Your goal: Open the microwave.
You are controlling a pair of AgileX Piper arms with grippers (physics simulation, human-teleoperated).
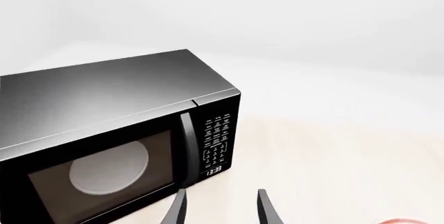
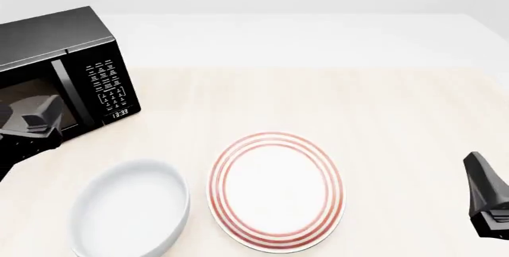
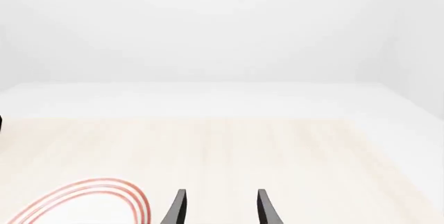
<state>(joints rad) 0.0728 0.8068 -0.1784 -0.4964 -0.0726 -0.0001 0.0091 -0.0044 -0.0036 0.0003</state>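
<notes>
The black microwave (image 2: pixel 56 66) stands at the far left of the table, its door shut, with a white-button keypad (image 2: pixel 108 86) and clock on its right side. In the left wrist view the microwave (image 1: pixel 111 130) fills the near left, and the white bowl is reflected in the glass door. My left gripper (image 1: pixel 220 207) is open and empty, a short way in front of the door's handle edge. In the front view the left arm's body (image 2: pixel 32 127) and gripper fingers show, in front of the door. My right gripper (image 3: pixel 220 207) is open and empty, over bare table at the right.
A white plate with red rings (image 2: pixel 275 190) lies at the table's near middle; its edge shows in the right wrist view (image 3: pixel 83 200). A white bowl (image 2: pixel 131 209) sits left of it. The right arm's body (image 2: pixel 489 200) is at the right edge.
</notes>
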